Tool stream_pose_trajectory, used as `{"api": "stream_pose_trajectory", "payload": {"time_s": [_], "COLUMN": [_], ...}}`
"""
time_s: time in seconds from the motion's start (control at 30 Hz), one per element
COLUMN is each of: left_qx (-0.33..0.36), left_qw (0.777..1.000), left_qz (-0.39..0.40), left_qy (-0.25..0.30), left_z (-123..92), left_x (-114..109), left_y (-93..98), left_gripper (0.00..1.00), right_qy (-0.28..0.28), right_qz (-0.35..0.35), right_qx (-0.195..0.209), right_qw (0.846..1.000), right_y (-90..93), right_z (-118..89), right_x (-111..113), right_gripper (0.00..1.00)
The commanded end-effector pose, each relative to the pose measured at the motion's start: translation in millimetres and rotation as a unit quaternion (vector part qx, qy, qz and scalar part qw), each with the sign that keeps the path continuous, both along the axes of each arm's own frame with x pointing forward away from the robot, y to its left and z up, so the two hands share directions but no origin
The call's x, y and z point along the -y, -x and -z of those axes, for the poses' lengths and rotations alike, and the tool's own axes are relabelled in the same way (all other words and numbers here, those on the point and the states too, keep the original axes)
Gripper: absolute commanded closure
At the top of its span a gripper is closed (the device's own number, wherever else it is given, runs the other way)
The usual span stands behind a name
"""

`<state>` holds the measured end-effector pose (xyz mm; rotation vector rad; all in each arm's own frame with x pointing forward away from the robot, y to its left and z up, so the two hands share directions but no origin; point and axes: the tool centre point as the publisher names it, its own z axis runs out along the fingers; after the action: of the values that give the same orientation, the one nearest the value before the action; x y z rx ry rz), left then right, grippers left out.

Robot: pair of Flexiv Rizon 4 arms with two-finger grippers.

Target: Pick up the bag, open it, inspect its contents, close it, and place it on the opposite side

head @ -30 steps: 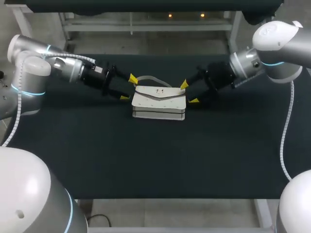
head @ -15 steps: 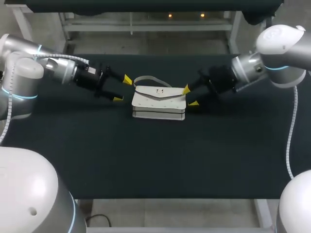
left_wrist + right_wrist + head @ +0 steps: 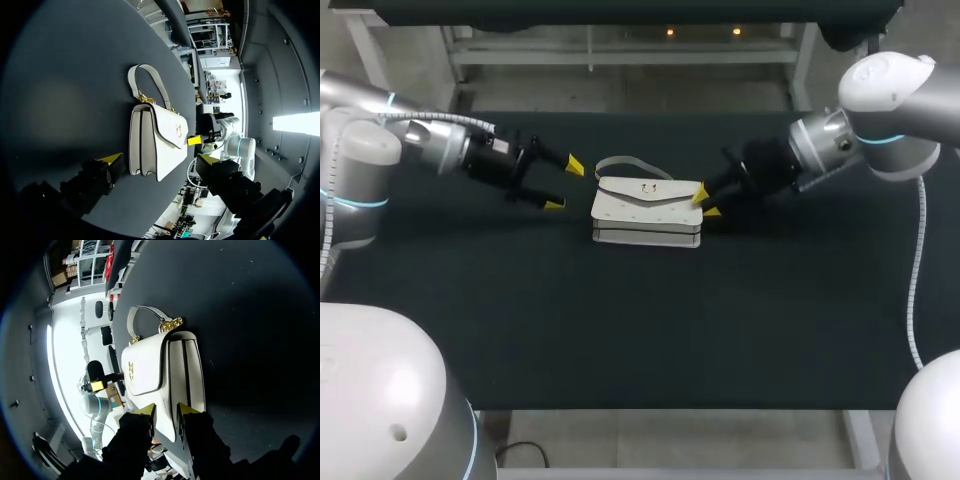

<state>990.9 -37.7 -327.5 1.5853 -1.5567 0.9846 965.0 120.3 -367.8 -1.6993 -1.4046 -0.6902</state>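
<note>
Black table held it all: I saw my left gripper released, at 9 o'clock of the bag, near but apart. It lay flat, handle toward 12 o'clock, my right gripper pinching its 3 o'clock end.

Head camera high behind table; wrist cameras low, close, toward one bag from opposite ends.

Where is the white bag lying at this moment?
In the head view the white bag lies near the middle of the black table, with the right tool at its right end and the open left tool apart on its left.
</note>
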Motion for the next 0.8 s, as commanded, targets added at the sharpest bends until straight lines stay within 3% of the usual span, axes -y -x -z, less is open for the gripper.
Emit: {"api": "stream_pose_trajectory", "payload": {"time_s": [0.03,0.2,0.43,0.8], "left_qx": [0.000,-0.002,-0.006,-0.005], "left_qw": [1.000,1.000,1.000,0.998], "left_qz": [-0.004,-0.006,-0.007,0.035], "left_qy": [0.001,0.002,0.000,-0.054], "left_z": [1.0,2.4,3.3,-8.5], "left_x": [-1.9,-3.9,-7.4,-28.3], "left_y": [1.9,1.9,2.2,-3.8], "left_gripper": [0.00,0.00,0.00,0.00], "right_qy": [-0.005,-0.009,-0.013,0.020], "right_qz": [-0.004,-0.004,-0.010,-0.064], "right_qx": [-0.002,-0.006,-0.002,-0.004], "right_qw": [1.000,1.000,1.000,0.998], "right_y": [-1.5,-1.4,-2.7,-21.8], "right_z": [4.0,4.9,1.1,-7.0], "right_x": [-0.3,-0.5,3.3,59.3], "right_gripper": [0.78,1.00,1.00,1.00]}}
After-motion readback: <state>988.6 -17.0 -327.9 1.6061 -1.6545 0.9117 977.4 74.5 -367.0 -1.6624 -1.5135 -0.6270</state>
